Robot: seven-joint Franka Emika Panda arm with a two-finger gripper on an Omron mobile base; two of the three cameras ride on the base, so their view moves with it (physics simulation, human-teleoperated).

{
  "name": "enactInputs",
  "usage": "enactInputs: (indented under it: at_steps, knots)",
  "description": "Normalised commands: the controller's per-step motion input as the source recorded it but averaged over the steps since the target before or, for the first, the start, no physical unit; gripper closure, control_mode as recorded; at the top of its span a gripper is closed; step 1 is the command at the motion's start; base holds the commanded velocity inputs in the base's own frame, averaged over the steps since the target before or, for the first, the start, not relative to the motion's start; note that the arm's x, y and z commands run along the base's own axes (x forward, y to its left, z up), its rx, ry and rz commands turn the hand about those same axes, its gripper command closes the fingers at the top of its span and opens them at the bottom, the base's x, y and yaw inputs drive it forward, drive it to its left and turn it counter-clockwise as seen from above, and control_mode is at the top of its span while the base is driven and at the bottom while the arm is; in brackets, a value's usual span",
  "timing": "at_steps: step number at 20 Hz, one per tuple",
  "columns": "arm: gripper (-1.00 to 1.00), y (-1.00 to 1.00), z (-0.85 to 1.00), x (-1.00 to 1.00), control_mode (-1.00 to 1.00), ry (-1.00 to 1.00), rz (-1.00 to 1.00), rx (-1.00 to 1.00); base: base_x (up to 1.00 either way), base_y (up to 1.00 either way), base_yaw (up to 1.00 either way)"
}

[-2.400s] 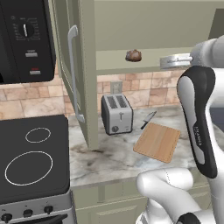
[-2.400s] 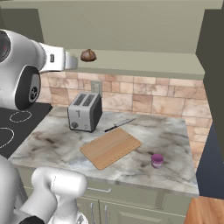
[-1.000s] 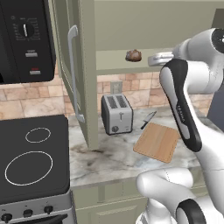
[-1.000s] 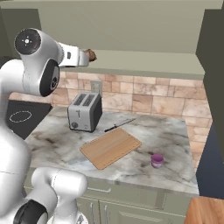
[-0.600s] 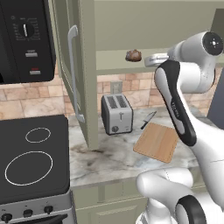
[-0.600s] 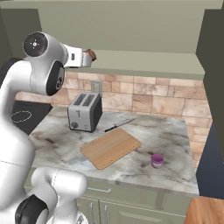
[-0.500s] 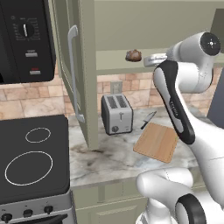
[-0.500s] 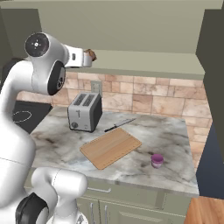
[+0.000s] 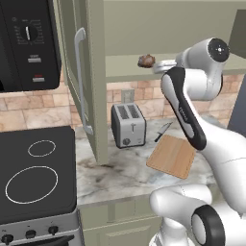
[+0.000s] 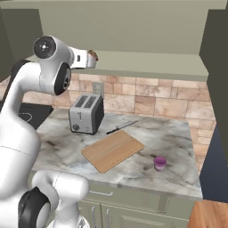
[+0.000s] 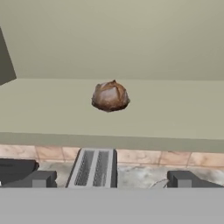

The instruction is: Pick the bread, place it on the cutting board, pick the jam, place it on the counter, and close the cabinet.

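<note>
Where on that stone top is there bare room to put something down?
The counter lies bare behind the jam jar, right of the cutting board and knife. The board's top is free too. It's crowded around the toaster.

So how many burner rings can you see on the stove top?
2: a small ring at the back and a large ring nearer the front of the black stove top. More may lie beyond the picture's left edge.

your arm is raised high with the forearm sloping steeply upward and the wrist reaching forward; the gripper (image 11: 110, 179) points straight ahead, its fingers (image 11: 186, 179) spread wide apart, holding nothing.
</note>
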Motion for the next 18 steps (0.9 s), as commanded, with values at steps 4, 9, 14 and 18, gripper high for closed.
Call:
enactInputs:
  at_steps: [4,9,14,18]
  knots:
    - [-1.0,0.01,-0.09,0.32,-1.0,0.0,0.0,0.0,0.0,0.0,0.0]
    - [-1.0,0.0,-0.02,0.36,-1.0,0.0,0.0,0.0,0.0,0.0,0.0]
    - [-1.0,0.0,0.0,0.36,-1.0,0.0,0.0,0.0,0.0,0.0,0.0]
    - [-1.0,0.0,0.0,0.39,-1.0,0.0,0.0,0.0,0.0,0.0,0.0]
